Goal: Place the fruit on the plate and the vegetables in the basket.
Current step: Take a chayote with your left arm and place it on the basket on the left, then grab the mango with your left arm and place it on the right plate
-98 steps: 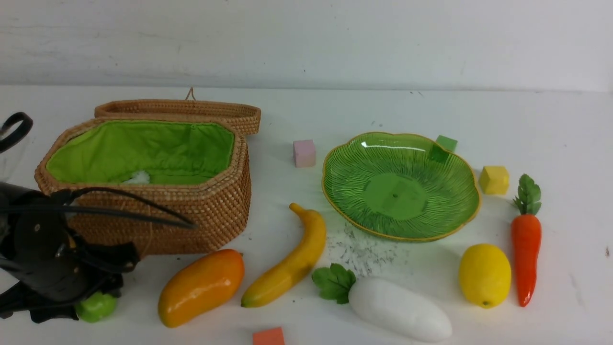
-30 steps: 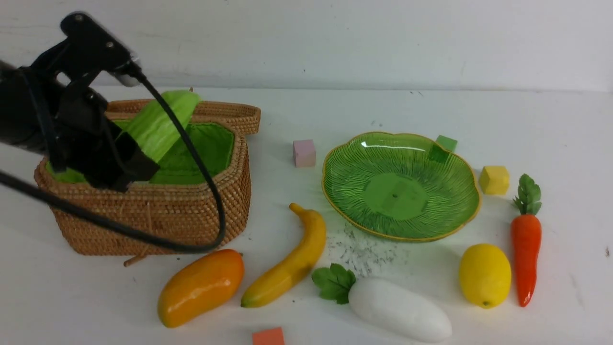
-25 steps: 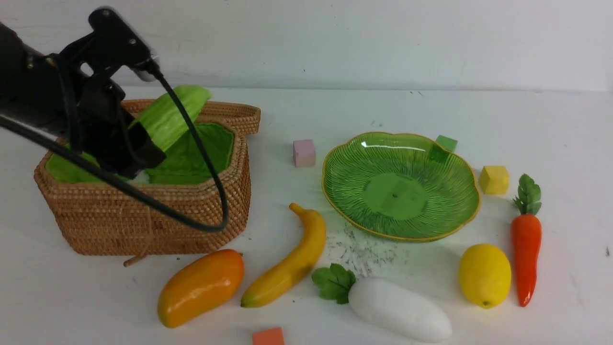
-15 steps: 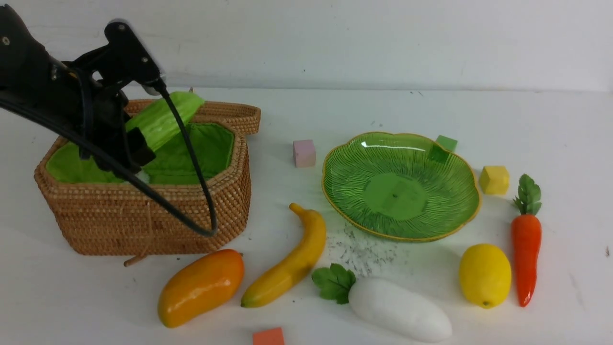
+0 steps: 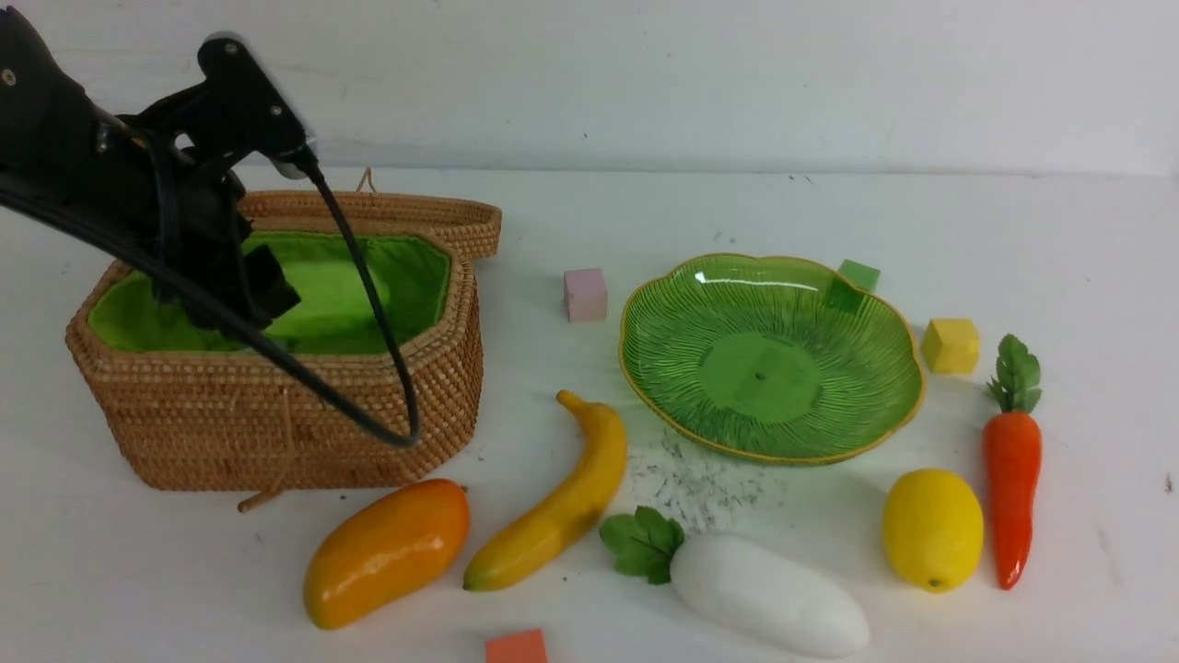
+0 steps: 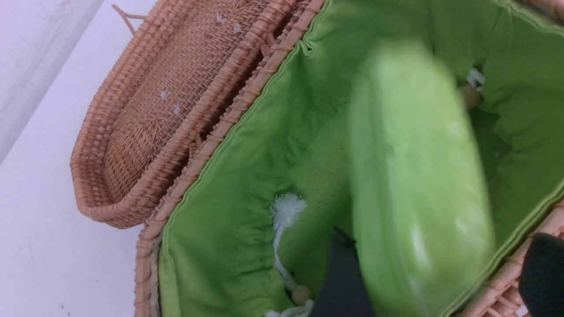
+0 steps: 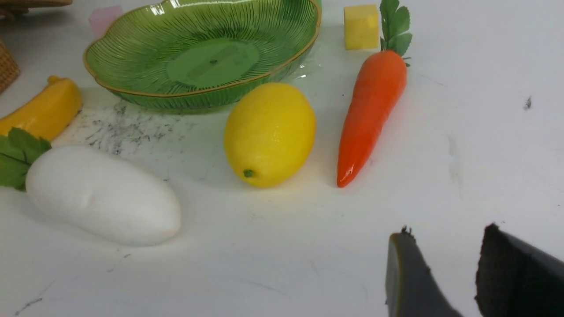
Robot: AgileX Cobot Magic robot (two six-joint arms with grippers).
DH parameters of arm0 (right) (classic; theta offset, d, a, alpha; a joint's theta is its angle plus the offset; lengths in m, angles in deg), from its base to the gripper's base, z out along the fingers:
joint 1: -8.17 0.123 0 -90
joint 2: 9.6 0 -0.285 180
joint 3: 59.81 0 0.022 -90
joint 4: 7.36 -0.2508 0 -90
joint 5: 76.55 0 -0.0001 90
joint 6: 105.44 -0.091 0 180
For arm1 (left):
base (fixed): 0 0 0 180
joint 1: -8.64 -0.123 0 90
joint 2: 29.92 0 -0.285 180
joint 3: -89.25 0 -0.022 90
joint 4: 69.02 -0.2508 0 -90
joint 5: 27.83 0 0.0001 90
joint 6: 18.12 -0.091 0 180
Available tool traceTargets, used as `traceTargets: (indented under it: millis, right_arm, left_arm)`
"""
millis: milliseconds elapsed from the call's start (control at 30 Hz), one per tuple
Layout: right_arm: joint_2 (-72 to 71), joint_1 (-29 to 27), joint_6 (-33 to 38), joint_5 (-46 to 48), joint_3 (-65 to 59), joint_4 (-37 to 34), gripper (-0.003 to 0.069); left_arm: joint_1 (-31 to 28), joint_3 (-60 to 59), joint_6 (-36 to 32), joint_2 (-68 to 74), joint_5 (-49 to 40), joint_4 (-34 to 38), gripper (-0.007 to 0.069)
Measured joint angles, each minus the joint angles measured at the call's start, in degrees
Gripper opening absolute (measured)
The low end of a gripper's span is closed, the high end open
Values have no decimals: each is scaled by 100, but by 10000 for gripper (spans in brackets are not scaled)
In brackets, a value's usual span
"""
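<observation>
Gourd (image 6: 414, 176) is inside the basket (image 5: 304, 424) at far left of the table (image 5: 1059, 230), over the green lining (image 6: 229, 246). It's blurred while the lining is sharp, so I judge it loose and dropping.

Left gripper (image 5: 262, 293) hangs over the basket's left part, jaws apart, wider than the gourd. To finish cleanly: jaws wide, lift straight up, and mind the near rim and the cable (image 5: 370, 296) draped across the opening.

Right gripper (image 7: 447, 231) sits low at near right, jaws apart, empty.

Only the left wrist view shows the gourd clearly, plus the drawstring tassel (image 6: 286, 207). Front view barely separates gourd from lining. It does show radish (image 5: 769, 594) and carrot (image 5: 1011, 488) on the table, and mango (image 5: 387, 552), banana (image 5: 562, 506) and lemon (image 5: 932, 527) off the plate (image 5: 764, 359).
</observation>
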Motion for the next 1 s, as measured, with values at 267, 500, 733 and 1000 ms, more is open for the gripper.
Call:
traceTargets:
  millis: [267, 500, 733, 1000]
  right_arm:
    - [0, 0, 0, 0, 0, 0, 240]
    - [0, 0, 0, 0, 0, 0, 240]
    - [0, 0, 0, 0, 0, 0, 240]
    - [0, 0, 0, 0, 0, 0, 240]
  left_arm:
    - [0, 0, 537, -498, -133, 76, 489]
    - [0, 0, 1222, -1397, -275, 1080, 197]
    - [0, -137, 1638, -2452, -1377, 1980, -13]
    - [0, -1740, 1174, -3070, -1219, 2834, -13]
